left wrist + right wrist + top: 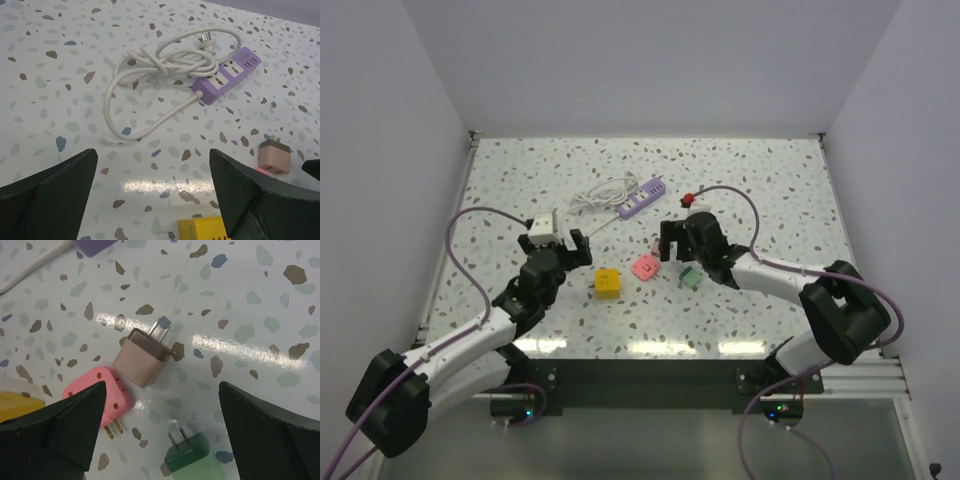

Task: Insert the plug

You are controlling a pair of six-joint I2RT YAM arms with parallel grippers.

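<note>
Here both arms reach out over the speckled table (770, 190), and neither holds anything. The left gripper (556, 245) has its jaws spread wide and hangs over bare tabletop, with the yellow adapter (202, 229) partly in its view at the bottom edge. Farther out lies the purple power strip (227, 75), flat and sockets up, its white cord (150, 65) looped in a loose tangle beside it, the cord's own plug resting at the top of the coil.

The right gripper (667, 243) is likewise spread, its fingers (75, 425) to either side of a small cluster of adapters. The tan plug (141, 358) lies on its side between them — prongs pointing away toward the strip, well apart from it. The pink plug (107, 395) sits just beside the tan one, seemingly touching a corner, and the green plug (192, 457) lies near, apart from both.
</note>
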